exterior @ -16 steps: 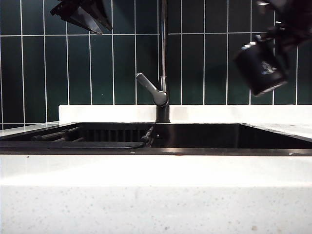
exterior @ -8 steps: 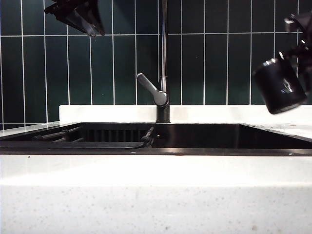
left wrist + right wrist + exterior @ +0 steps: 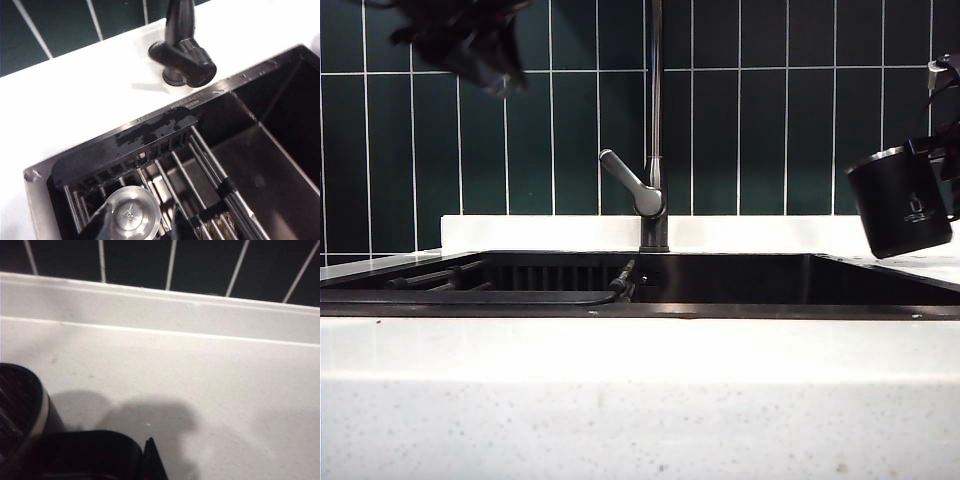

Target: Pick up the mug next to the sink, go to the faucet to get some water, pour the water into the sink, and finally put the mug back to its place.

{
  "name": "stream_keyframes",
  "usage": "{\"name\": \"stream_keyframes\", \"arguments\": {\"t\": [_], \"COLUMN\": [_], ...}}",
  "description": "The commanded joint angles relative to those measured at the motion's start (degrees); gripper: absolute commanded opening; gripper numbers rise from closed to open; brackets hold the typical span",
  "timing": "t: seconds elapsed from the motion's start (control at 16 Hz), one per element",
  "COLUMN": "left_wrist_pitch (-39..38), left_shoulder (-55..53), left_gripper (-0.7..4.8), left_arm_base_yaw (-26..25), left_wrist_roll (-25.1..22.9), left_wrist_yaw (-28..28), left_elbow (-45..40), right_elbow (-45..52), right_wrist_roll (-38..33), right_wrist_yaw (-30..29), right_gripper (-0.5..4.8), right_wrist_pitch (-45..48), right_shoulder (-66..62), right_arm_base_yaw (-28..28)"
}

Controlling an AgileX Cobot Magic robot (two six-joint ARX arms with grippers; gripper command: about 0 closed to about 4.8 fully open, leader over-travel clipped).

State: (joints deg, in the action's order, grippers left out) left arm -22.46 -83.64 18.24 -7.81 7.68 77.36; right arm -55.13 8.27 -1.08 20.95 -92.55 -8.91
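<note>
The black mug (image 3: 900,203) hangs nearly upright, steel rim up, just above the white counter right of the sink (image 3: 720,310). My right gripper (image 3: 948,150) is shut on its handle at the right edge of the exterior view. In the right wrist view the mug (image 3: 20,410) and its handle sit beside my right gripper (image 3: 145,462). The faucet (image 3: 655,120) stands behind the sink, grey lever (image 3: 630,180) pointing left. Water is out of view. My left gripper (image 3: 460,40) is a blur high at the left. From the wrist camera the left gripper (image 3: 142,230) is open over the sink (image 3: 190,102), near the faucet (image 3: 182,55).
A wire rack (image 3: 200,175) spans the sink's left part, with a round steel cup on it. A white ledge (image 3: 520,232) and dark green tiles (image 3: 770,120) back the counter. The white counter (image 3: 200,390) lies under the mug.
The mug swung from a tilt to nearly upright while moving right and lower, off the sink. My left gripper drifted left along the top and its jaws narrowed a little.
</note>
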Motion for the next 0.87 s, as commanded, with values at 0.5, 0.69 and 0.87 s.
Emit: {"name": "stream_keyframes", "arguments": {"t": [0.5,0.69,0.87], "left_wrist_pitch": [25.83,28.26,31.41], "left_shoulder": [13.49,17.40,21.16], "left_gripper": [1.27,1.20,1.20], "left_arm_base_yaw": [0.00,0.00,0.00], "left_wrist_roll": [2.32,2.25,2.27], "left_wrist_yaw": [-1.64,-1.64,-1.66], "left_elbow": [-27.32,-33.09,-38.16], "right_elbow": [5.09,7.67,8.68], "right_wrist_roll": [-2.43,-2.43,-2.47], "right_wrist_yaw": [-1.64,-1.62,-1.33], "right_gripper": [-0.01,-0.01,0.21], "right_wrist_pitch": [9.86,11.93,10.58], "right_shoulder": [0.37,0.37,0.37], "right_arm_base_yaw": [-0.09,-0.11,-0.11]}}
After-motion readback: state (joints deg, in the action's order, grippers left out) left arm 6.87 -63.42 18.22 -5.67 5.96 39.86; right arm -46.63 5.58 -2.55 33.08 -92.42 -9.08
